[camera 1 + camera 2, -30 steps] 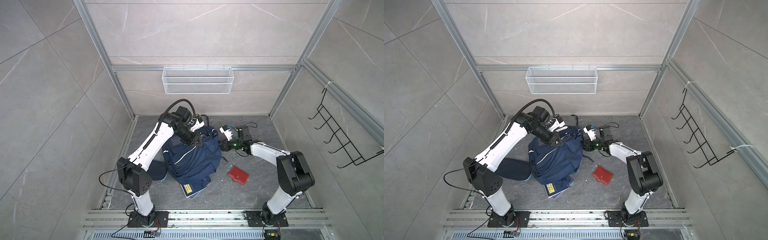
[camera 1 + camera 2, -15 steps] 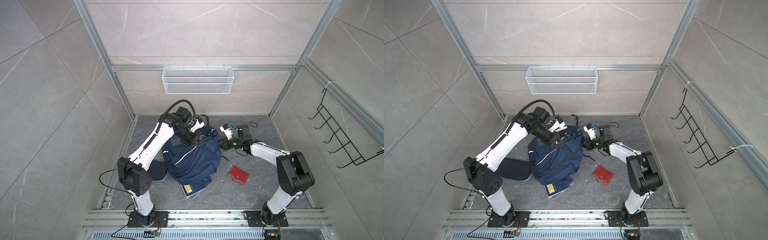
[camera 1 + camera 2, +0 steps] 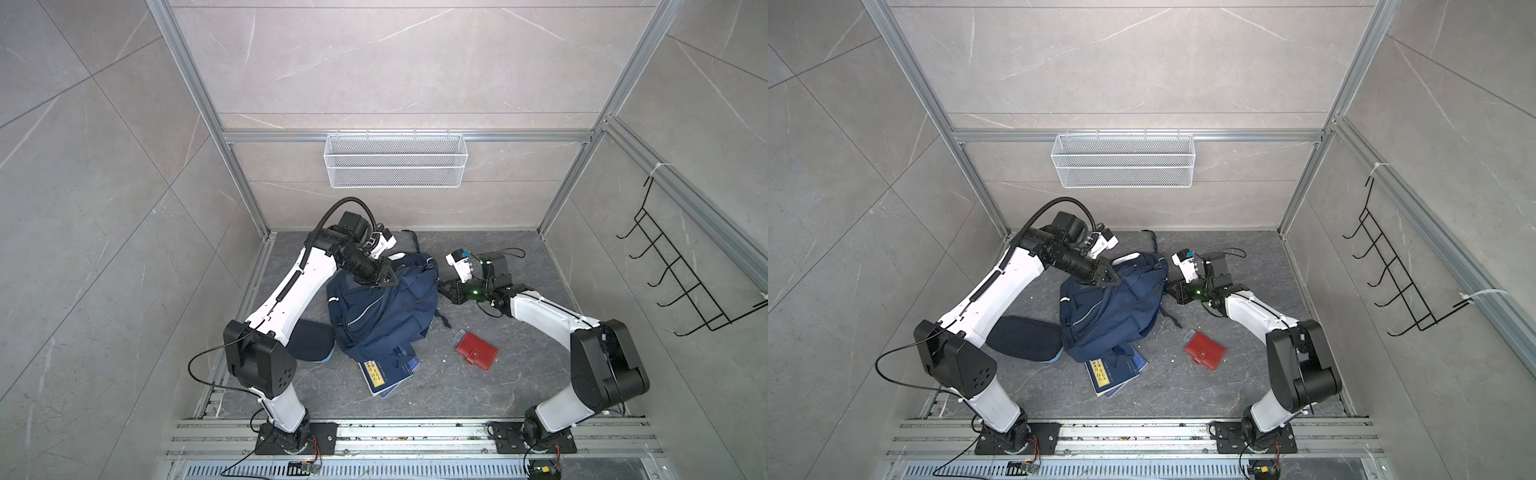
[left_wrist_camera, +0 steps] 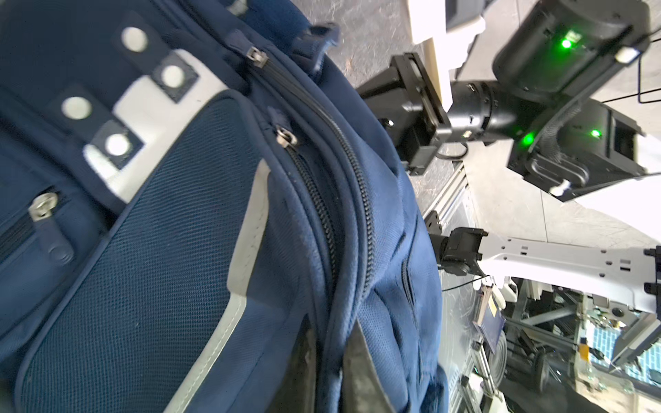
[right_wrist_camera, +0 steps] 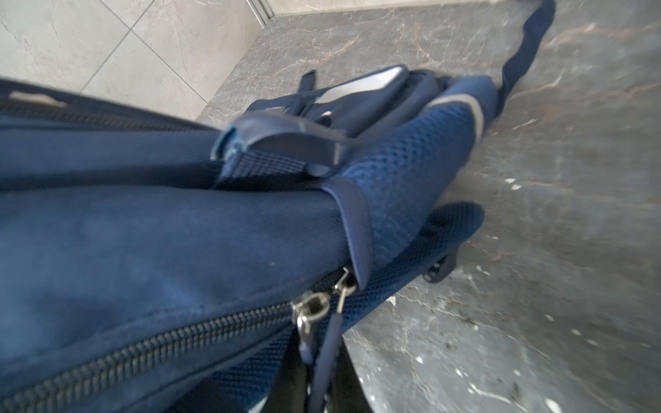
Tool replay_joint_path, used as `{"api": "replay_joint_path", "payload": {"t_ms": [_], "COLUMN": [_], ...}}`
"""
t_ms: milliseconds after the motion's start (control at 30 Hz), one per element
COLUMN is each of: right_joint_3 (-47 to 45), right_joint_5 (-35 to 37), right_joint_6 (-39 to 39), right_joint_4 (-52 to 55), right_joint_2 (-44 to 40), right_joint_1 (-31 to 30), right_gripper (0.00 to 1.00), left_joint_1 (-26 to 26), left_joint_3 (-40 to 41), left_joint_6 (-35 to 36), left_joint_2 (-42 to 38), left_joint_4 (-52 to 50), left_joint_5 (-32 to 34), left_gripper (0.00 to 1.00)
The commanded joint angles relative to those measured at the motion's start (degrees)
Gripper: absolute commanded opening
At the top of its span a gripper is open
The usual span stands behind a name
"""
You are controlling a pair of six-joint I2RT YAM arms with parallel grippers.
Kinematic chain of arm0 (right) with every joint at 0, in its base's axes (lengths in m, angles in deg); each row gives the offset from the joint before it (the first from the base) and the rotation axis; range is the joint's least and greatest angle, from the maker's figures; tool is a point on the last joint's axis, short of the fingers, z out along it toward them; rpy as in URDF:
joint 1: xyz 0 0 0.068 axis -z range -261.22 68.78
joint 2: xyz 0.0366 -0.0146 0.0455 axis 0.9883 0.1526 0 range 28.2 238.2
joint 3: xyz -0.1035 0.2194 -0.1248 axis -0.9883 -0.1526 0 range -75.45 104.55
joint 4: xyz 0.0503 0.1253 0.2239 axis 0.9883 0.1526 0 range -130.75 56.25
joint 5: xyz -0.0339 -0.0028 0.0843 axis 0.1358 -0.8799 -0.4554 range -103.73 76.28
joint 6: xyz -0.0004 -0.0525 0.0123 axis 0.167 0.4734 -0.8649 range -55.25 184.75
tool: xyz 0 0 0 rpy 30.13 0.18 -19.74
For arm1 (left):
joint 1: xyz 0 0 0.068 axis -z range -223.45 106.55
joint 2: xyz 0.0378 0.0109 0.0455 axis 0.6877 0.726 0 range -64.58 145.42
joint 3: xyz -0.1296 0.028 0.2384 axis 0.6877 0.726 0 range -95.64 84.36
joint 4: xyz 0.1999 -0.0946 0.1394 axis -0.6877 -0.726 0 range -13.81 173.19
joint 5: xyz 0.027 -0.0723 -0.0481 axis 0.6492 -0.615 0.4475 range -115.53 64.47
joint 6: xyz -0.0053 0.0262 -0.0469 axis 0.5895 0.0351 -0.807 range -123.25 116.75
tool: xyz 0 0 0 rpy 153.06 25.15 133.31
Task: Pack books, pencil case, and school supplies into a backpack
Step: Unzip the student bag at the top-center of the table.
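- Backpack, navy with white stripes, lay slumped in the middle of the grey floor, its front pockets facing up.
- The left gripper sat on the bag's upper far part. In the left wrist view its jaws were pressed together on a fold of navy fabric beside the main zipper.
- The right gripper met the bag's edge on the right arm's side. In the right wrist view its jaws were closed around the dark fabric tab hanging from a metal zipper slider.
- The pencil case lay on the floor against the backpack on the left arm's side, partly hidden by the left arm.
- The books lay stacked on the floor at the bag's near edge, partly tucked under it. The top one was navy with a yellow label.
- The red case lay on the floor apart from the bag, toward the right arm, with the small clear bluish piece just beside its far corner.
- A white wire basket hung on the back wall, and a black hook rack on the side wall.
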Motion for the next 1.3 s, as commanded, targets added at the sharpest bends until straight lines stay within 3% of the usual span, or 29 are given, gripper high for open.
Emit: {"api": "replay_joint_path", "payload": {"t_ms": [0,200,333,733,1100,1267], "right_joint_3": [1.69,7.20,7.67,-2.77,3.02,5.45], "right_joint_5": [-0.14,0.08,0.55,-0.93,8.33,11.46], "right_joint_6": [5.15,9.14,8.57,3.59,11.53,10.82], "right_joint_4": [8.40,18.09,18.63,14.25,30.50,32.53], "right_joint_2": [-4.59,-6.91,-7.39,-10.23,-15.14,-15.10], "right_joint_1": [-0.19,-1.07,-1.29,-5.40,-12.31,-14.52], "right_gripper": [0.00,0.00,0.00,0.00,0.00,0.00], "left_joint_1": [-0.95,0.75,1.37,1.80,2.37,3.53], "left_joint_3": [-0.02,3.64,6.43,9.57,4.76,6.38], "left_joint_6": [-0.22,3.09,1.42,-2.70,-4.54,-6.31], "left_joint_2": [-2.30,-1.59,-1.34,-1.21,3.34,5.05], "left_joint_4": [6.52,7.52,11.41,19.92,20.58,25.16], "left_joint_5": [2.65,4.57,3.98,2.36,11.78,11.59], "left_gripper": [0.00,0.00,0.00,0.00,0.00,0.00]}}
